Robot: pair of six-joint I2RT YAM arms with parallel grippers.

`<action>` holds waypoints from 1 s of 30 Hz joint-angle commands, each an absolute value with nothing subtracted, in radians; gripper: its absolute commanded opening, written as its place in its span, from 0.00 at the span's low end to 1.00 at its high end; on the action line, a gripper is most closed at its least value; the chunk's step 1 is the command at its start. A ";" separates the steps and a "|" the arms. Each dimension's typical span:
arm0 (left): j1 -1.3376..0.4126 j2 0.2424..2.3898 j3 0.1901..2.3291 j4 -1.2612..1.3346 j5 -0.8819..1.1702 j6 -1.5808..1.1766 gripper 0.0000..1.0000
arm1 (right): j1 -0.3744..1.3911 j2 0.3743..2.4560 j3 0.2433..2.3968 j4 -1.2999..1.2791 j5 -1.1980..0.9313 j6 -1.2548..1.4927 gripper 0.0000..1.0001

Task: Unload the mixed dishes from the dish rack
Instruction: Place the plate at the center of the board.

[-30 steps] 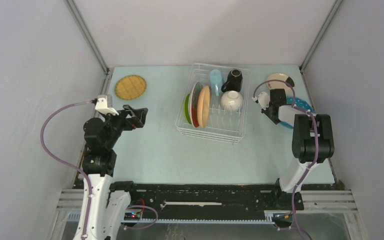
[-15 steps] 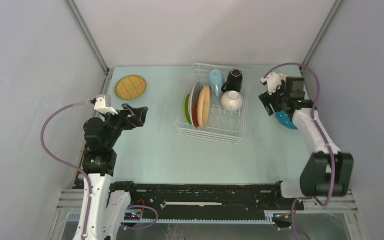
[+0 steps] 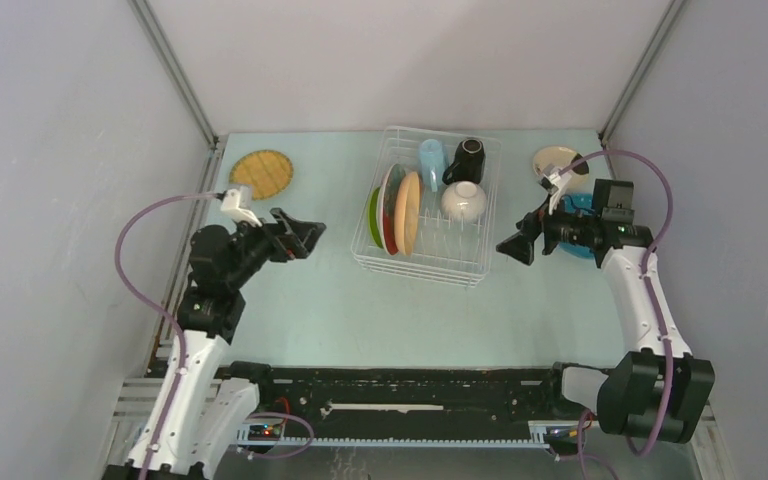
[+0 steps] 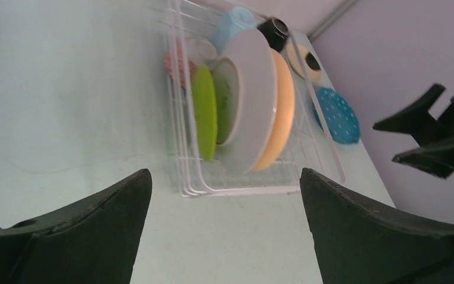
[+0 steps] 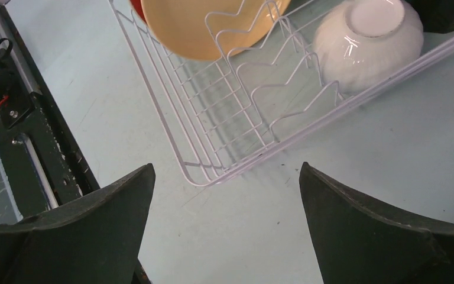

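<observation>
The dish rack [image 3: 415,270] stands mid-table, holding upright lime green [image 3: 373,217], red [image 3: 388,212] and orange [image 3: 408,212] plates, a white bowl [image 3: 463,201], a light-blue cup [image 3: 431,160] and a black mug [image 3: 467,158]. On the table lie a yellow woven plate [image 3: 261,174], a cream plate [image 3: 557,160] and a blue dotted plate [image 3: 582,212]. My left gripper [image 3: 305,236] is open and empty, left of the rack. My right gripper [image 3: 513,247] is open and empty by the rack's right front corner [image 5: 213,171], near the bowl [image 5: 366,38].
Grey walls close in the table on the left, back and right. The black rail with the arm bases [image 3: 410,385] runs along the near edge. The right forearm reaches over part of the blue dotted plate.
My right gripper has opened and swung from the blue dotted plate toward the rack's right front corner. The left arm has moved right, closer to the rack.
</observation>
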State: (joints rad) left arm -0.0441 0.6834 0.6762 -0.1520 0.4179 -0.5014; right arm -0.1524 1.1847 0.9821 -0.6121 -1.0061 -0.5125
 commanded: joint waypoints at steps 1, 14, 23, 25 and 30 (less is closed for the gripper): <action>-0.212 0.690 0.737 -0.190 0.293 -0.461 1.00 | -0.118 1.176 0.991 -0.605 -0.947 -0.490 1.00; -0.754 1.010 1.080 -0.338 -0.322 -0.222 1.00 | -0.045 1.182 0.991 -0.626 -0.754 -0.562 1.00; -0.868 1.314 1.359 -0.455 -0.489 -0.084 1.00 | -0.022 1.199 0.991 -0.624 -0.704 -0.571 1.00; -0.867 1.369 1.406 -0.472 -0.495 -0.068 1.00 | -0.023 1.201 0.991 -0.622 -0.696 -0.572 1.00; -0.868 1.496 1.511 -0.505 -0.493 -0.039 1.00 | -0.022 1.208 0.991 -0.620 -0.682 -0.573 1.00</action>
